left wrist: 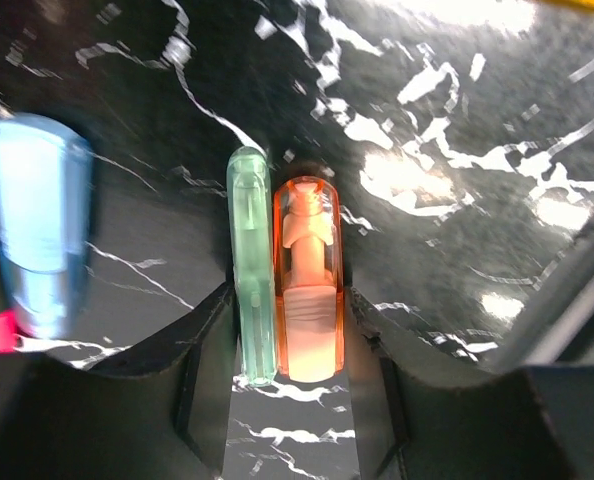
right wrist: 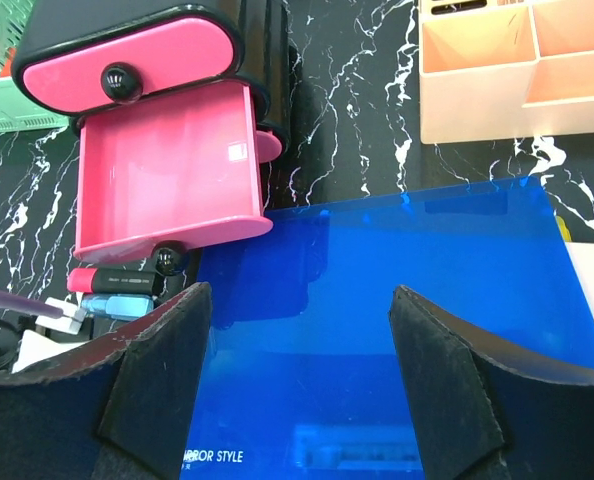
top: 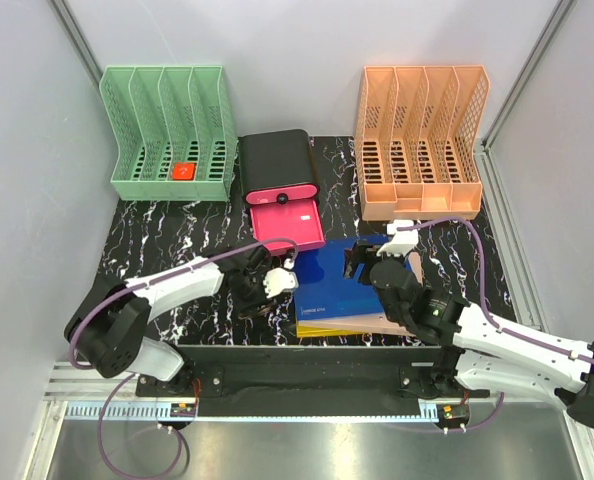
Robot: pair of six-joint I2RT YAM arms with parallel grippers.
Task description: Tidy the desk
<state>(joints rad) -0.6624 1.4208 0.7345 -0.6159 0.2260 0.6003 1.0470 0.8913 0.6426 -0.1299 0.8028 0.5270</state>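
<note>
Two pens (left wrist: 307, 290): green + orange, side by side, lying flat.
L gripper (top: 275, 282): fingers clamped on pens from both sides.
Desk (top: 147, 225): centre of scene, under all items; black w/ white veins, glossy. Prob. heavy, stiff, slippery top; no place to grip, take only items.
R gripper (right wrist: 299, 300): fingers wide apart over blue folder (right wrist: 407, 300), holds nothing.

The red item (top: 184, 170) in the green rack (top: 127, 120) cannot be identified.
</note>
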